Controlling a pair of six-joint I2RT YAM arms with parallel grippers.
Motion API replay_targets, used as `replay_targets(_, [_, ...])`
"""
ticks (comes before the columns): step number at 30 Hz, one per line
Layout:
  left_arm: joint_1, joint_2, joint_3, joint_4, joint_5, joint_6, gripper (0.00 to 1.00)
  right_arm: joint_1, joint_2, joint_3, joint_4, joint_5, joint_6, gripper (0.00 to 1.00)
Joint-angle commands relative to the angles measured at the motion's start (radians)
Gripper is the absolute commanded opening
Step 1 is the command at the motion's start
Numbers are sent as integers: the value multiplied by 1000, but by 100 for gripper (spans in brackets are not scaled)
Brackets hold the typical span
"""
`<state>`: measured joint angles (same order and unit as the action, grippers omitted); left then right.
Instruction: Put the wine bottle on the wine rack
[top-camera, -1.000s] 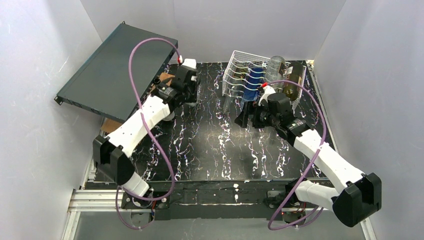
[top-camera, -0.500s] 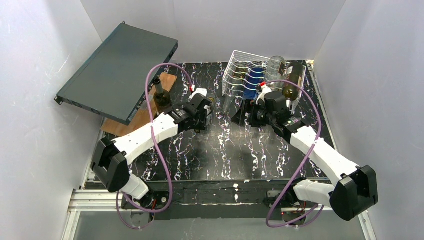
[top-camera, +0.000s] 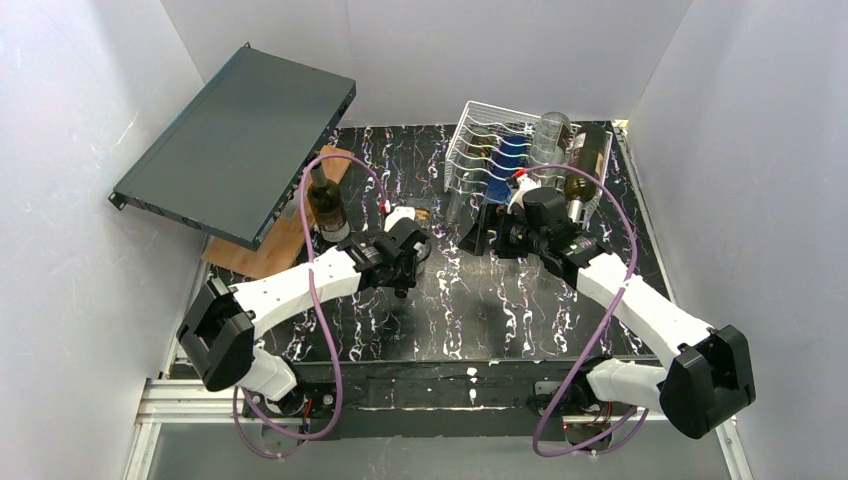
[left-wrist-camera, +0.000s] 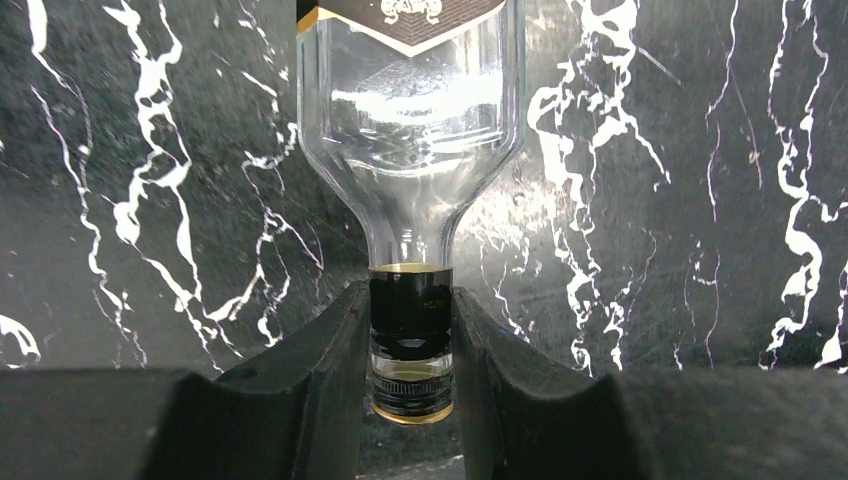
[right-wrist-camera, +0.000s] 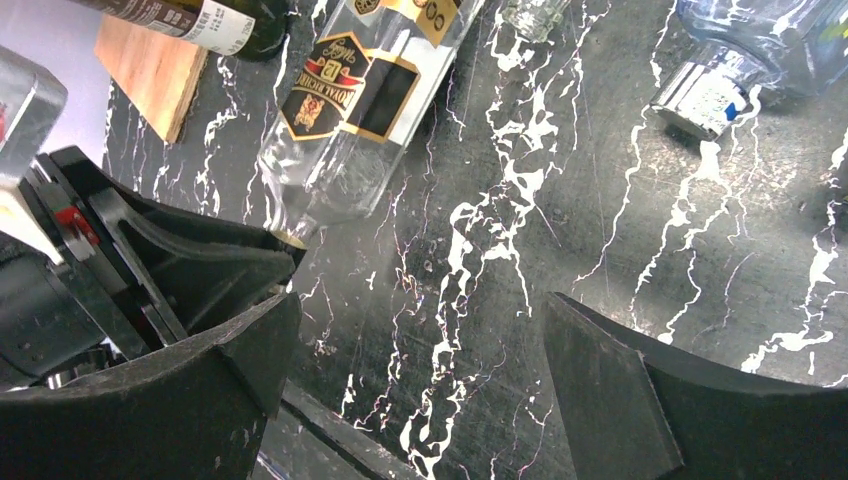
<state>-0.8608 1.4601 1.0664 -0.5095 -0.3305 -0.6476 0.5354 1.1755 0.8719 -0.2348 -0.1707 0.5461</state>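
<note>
— Well, from the left wrist?
— Saw the left gripper (left-wrist-camera: 410, 345) clenched on the black-capped neck of a clear bottle (left-wrist-camera: 410, 130), one finger pressed to each side. Found that bottle tilted over the black marbled table (left-wrist-camera: 650, 200), body and label edge stretching away from the camera.

— And from the right wrist?
— Caught the right gripper (right-wrist-camera: 418, 310) spread wide, with nothing but table between its fingers. Beyond it, spotted the same clear bottle tilted over the table, black-and-gold label showing, neck end in the left gripper's grasp. Farther back, noted a dark bottle (right-wrist-camera: 190, 18) with a white label by a wooden board (right-wrist-camera: 150, 85), and a silver-capped bottle neck (right-wrist-camera: 705, 95) at the upper right.

— Then from above?
— Placed the white wire wine rack (top-camera: 500, 150) at the far right of the table, already loaded with several bottles. Put the right gripper just in front of its near end and the left gripper near mid-table, apart from the rack. Could not make out the clear bottle well there. Saw the dark bottle upright at the wooden board, on it or at its edge, beside a tilted dark-teal case (top-camera: 240, 140).
</note>
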Motion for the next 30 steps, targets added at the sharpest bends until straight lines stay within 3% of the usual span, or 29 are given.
replay_targets(1, [-43, -70, -32, 21, -12, -88, 0, 32, 22, 17, 21, 23, -11, 98])
replay_targets(9, [-86, -63, -97, 84, 35, -147, 0, 114, 75, 101, -91, 164, -32, 98])
replay_targets(15, [-86, -31, -97, 98, 88, -130, 0, 92, 120, 136, -91, 116, 12, 98])
replay_targets(20, [-86, -38, -112, 106, 104, -119, 36, 58, 167, 160, -118, 111, 45, 98])
replay_targets(26, [-86, -36, -124, 130, 152, -81, 61, 58, 190, 158, -104, 90, 67, 98])
replay_targets(30, [-85, -123, -133, 136, 139, -1, 76, 64, 182, 181, -138, 138, 59, 98])
